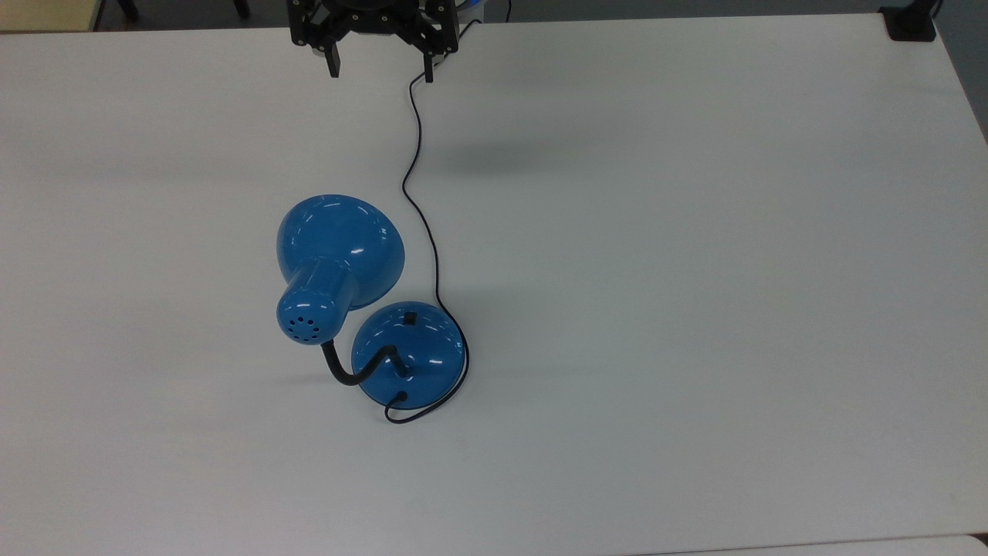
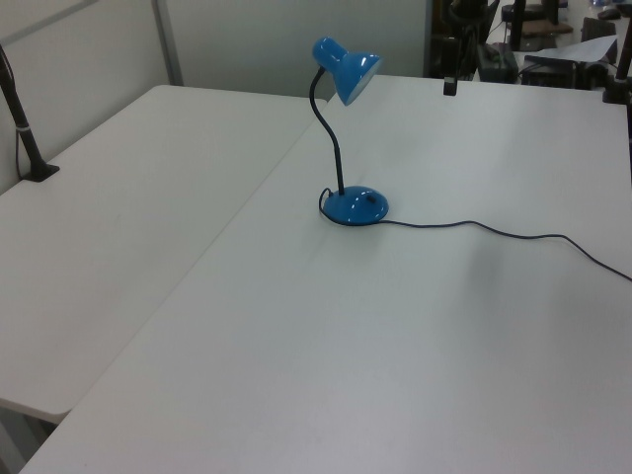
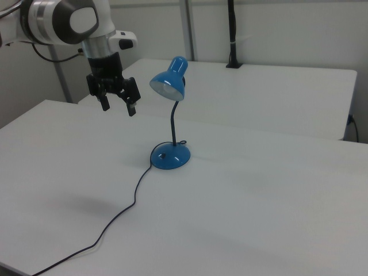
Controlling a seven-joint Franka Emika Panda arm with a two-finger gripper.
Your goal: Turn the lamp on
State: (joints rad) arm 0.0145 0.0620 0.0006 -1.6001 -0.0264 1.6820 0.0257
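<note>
Lamp (image 1: 363, 301): glossy blue, upright on the white table (image 1: 695, 270), seen roughly mid-table in the top view

Shade (image 1: 340, 247): blue dome w/ a short neck cap pierced by small vent holes; held above the table, off to the top view's left of the base

Base (image 1: 407, 354): round blue dome, flat on the table; small black switch (image 1: 411, 317) set on the side toward the top view's upper edge

Neck (image 3: 171, 123): thin black bendable stem, risen from the base & curved over at the top into the shade

Cord (image 1: 421, 185): thin, black, exited at the base's rear, looped round the base's edge, then trailed across the table toward the top view's upper edge

Gripper (image 1: 380, 68): black, two fingers spread wide apart, nothing held; hung in the air above the table, well apart from the lamp, near the top view's upper edge

Top view: vent holes & switch shown from above; cord's loop round the base traced in full

Left view: lamp's full height & S-bend of the neck shown in profile; a second table (image 2: 118, 227) butted alongside; cord run off to the left view's right

Right view: shade's open mouth & pale inside faced toward the camera; white arm (image 3: 63, 20) carried above the gripper; cord run to the right view's lower left; black post (image 3: 232, 34) stood at the far table's back edge
</note>
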